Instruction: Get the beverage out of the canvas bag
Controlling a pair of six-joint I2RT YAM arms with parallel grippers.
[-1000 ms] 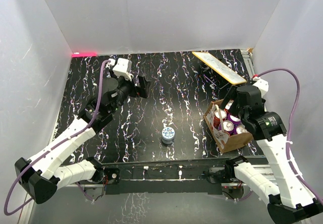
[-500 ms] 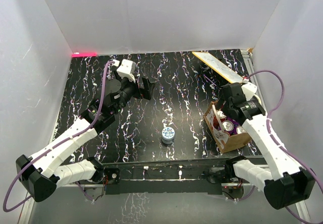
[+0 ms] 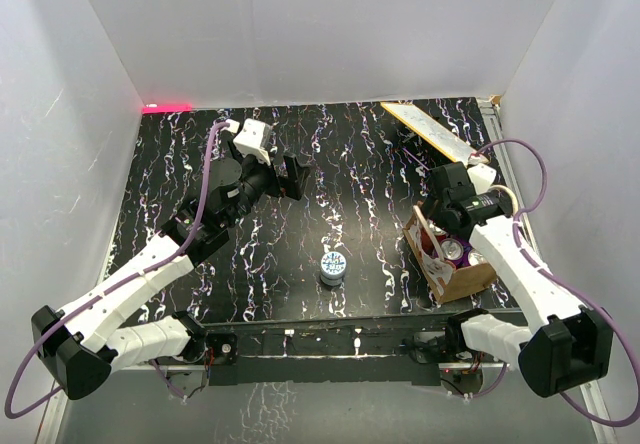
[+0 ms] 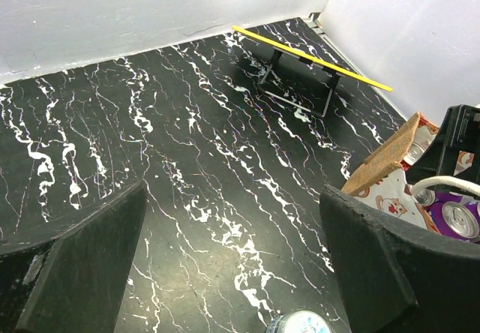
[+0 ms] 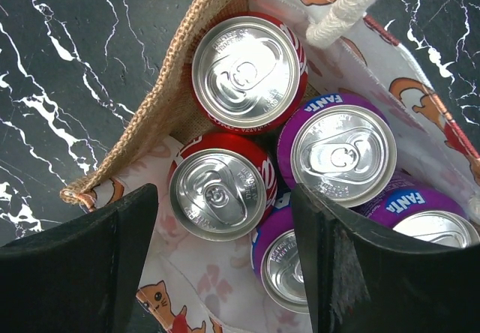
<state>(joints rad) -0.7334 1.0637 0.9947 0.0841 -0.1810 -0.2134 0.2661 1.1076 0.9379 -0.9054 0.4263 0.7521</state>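
Observation:
The canvas bag stands at the table's right, tan with a whitish cat-printed lining and a cream handle. It holds several upright cans: two red ones and purple Fanta ones. My right gripper is open right above the bag's mouth; one red can lies between its fingers, which touch nothing. In the top view it hangs over the bag's far side. My left gripper is open and empty above the table's middle left. A blue-white can stands on the table by itself.
A yellow-edged board on a black stand is at the back right, just behind the bag. White walls close in the black marbled table. The lone can also shows at the bottom of the left wrist view.
My right arm swung from the bag's right side to above its mouth, gripper pointing down into it. My left gripper drifted slightly right. The cans have not moved.

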